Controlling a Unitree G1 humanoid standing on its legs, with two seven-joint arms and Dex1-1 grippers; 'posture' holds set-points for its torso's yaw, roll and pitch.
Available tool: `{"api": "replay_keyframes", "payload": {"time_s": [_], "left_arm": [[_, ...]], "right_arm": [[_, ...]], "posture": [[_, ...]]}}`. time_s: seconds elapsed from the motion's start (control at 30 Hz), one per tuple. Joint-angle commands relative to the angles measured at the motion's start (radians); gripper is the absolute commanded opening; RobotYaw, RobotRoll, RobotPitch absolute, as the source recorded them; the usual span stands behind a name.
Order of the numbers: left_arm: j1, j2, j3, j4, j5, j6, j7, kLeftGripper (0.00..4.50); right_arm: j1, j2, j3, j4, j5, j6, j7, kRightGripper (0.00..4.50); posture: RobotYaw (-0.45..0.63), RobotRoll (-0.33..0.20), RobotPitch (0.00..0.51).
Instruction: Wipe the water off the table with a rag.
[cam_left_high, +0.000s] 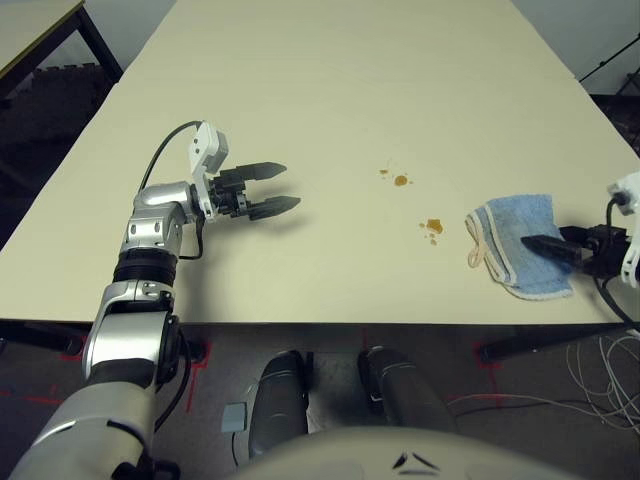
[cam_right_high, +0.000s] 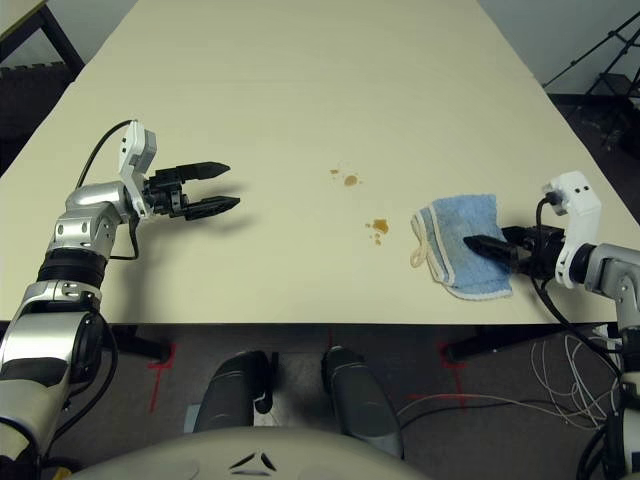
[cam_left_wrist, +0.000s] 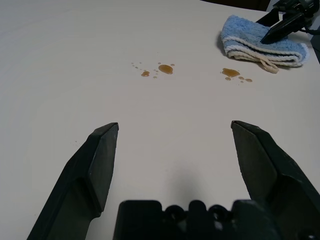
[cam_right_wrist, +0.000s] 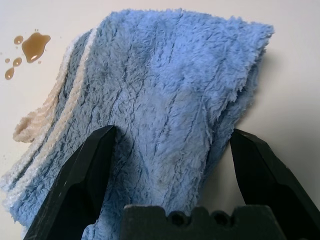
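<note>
The light blue rag (cam_left_high: 515, 240) lies folded on the cream table (cam_left_high: 330, 80), near its front right edge, with the cream hem and loop facing the water. Two clusters of orange-brown water drops (cam_left_high: 401, 180) (cam_left_high: 433, 227) sit just left of the rag. My right gripper (cam_right_wrist: 173, 135) is open, its black fingers (cam_right_wrist: 85, 180) spread over the rag's right part, with the cloth between them. My left gripper (cam_left_high: 288, 185) hovers open over bare table far to the left, pointing toward the drops (cam_left_wrist: 165, 68), with nothing between its fingers.
A dark-framed second table (cam_left_high: 40, 30) stands at the far left corner. The table's front edge (cam_left_high: 300, 322) runs just below the rag. Cables (cam_left_high: 600, 370) lie on the floor at the right, and a black tripod (cam_right_high: 600, 50) stands beyond the right edge.
</note>
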Motion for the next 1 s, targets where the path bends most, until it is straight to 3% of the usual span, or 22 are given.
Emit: {"api": "replay_keyframes", "payload": {"time_s": [0.03,0.1,0.33,0.43,0.77,1.0], "left_arm": [[-0.007,0.007,-0.006,0.009,0.008,0.002,0.000,4.50],[-0.007,0.007,-0.006,0.010,0.009,0.000,0.001,4.50],[-0.008,0.004,-0.007,0.014,0.011,-0.003,0.003,4.50],[-0.012,0.005,-0.007,0.023,0.014,-0.008,0.004,4.50],[-0.020,0.002,-0.010,0.042,0.022,-0.020,0.005,4.50],[-0.033,-0.001,-0.012,0.070,0.029,-0.035,0.002,4.50]], "right_arm": [[0.030,0.036,0.053,-0.010,-0.031,0.004,-0.021,4.09],[0.032,0.039,0.055,-0.011,-0.041,-0.007,-0.025,3.52],[0.034,0.036,0.043,-0.026,-0.058,-0.047,-0.037,0.90],[0.018,0.033,0.000,-0.048,-0.015,-0.005,-0.036,0.01],[-0.058,0.016,-0.130,-0.153,0.131,0.163,-0.070,0.00],[-0.092,0.030,-0.119,-0.215,0.173,0.245,-0.101,0.00]], "posture": [[-0.34,0.000,0.145],[-0.34,0.000,0.145],[-0.34,0.000,0.143],[-0.34,0.000,0.143],[-0.35,0.000,0.134],[-0.35,0.000,0.133]]}}
